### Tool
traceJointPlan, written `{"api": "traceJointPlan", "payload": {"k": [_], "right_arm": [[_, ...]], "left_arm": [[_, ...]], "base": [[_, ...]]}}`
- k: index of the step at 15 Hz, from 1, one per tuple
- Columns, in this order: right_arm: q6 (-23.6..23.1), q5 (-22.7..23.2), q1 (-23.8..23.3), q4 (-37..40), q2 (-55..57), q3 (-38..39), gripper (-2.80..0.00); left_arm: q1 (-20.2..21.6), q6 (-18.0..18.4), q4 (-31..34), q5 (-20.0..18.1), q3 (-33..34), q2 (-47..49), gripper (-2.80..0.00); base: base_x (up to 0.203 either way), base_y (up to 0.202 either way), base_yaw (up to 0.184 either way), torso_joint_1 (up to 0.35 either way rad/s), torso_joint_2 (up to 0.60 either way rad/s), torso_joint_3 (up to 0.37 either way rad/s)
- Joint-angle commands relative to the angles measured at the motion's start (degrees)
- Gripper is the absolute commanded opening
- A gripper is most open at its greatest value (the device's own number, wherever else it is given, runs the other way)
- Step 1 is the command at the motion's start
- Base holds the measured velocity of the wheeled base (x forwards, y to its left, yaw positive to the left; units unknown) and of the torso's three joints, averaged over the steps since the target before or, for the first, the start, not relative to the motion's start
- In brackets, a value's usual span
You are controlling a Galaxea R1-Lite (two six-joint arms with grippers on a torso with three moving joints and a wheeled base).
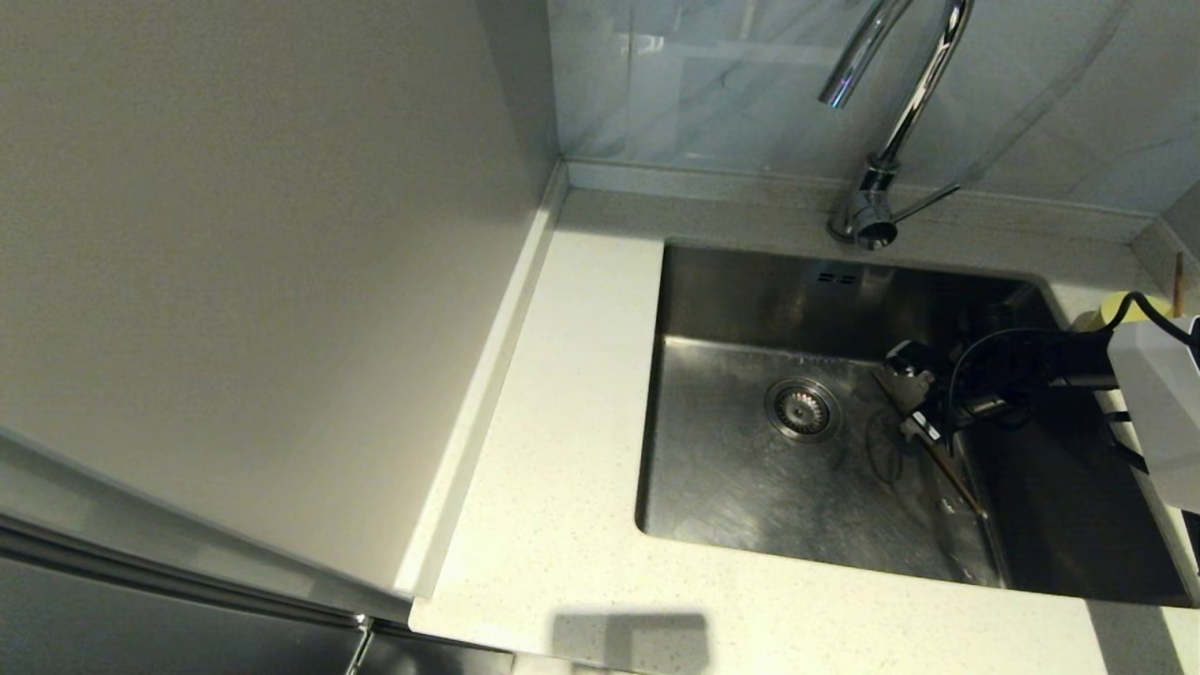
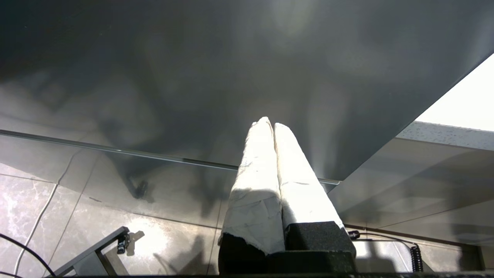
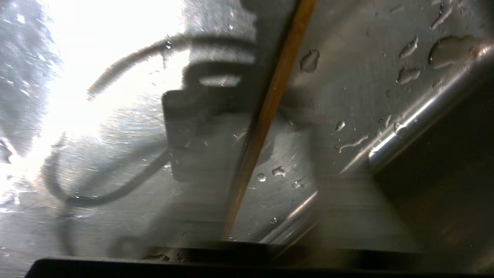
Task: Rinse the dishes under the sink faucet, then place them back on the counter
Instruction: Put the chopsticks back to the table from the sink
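Brown wood chopsticks (image 3: 266,116) on wet steel sink (image 1: 741,487) floor, running straight out from right gripper (image 1: 923,412) fingers, beside basin wall. Fingers do not clamp wood yet. Best pinch low, square across stick, confirm bite, lift level. Beyond fingers: drain (image 1: 802,409), then faucet (image 1: 881,122). Yellow bowl (image 1: 1120,309) on counter (image 1: 553,450) behind wrist. Left gripper (image 2: 273,127) parked, fingers together.

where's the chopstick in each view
head view: chopstick lies slanted on the sink floor, right of the drain, just below the right hand.
left wrist view: not in it.
right wrist view: chopstick runs steeply up the middle.
shared landmark: the wet steel sink floor.
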Motion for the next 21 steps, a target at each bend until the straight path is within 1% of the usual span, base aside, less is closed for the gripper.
{"api": "traceJointPlan", "payload": {"k": [1, 8, 14, 19, 20, 21], "right_arm": [[-0.23, 0.05, -0.04, 0.1, -0.1, 0.04, -2.8], [-0.23, 0.01, -0.21, -0.24, -0.68, -0.05, -2.8], [-0.23, 0.38, -1.28, 0.21, -3.26, 0.04, -2.8], [-0.32, 0.22, -1.27, -1.7, -3.44, 0.04, -2.8], [-0.32, 0.05, -1.27, -1.75, -3.52, 0.04, 0.0], [-0.32, 0.14, -1.27, -1.75, -3.67, 0.04, 0.0]], "left_arm": [[0.01, -0.03, -0.01, 0.02, 0.0, -0.18, -2.8], [0.01, -0.03, -0.01, 0.02, 0.0, -0.18, -2.8], [0.01, -0.03, -0.01, 0.02, 0.0, -0.18, -2.8], [0.01, -0.03, -0.01, 0.02, 0.0, -0.18, -2.8], [0.01, -0.03, -0.01, 0.02, 0.0, -0.18, -2.8], [0.01, -0.03, -0.01, 0.02, 0.0, -0.18, -2.8]], "base": [[0.0, 0.0, 0.0, 0.0, 0.0, 0.0], [0.0, 0.0, 0.0, 0.0, 0.0, 0.0], [0.0, 0.0, 0.0, 0.0, 0.0, 0.0], [0.0, 0.0, 0.0, 0.0, 0.0, 0.0], [0.0, 0.0, 0.0, 0.0, 0.0, 0.0], [0.0, 0.0, 0.0, 0.0, 0.0, 0.0]]}}
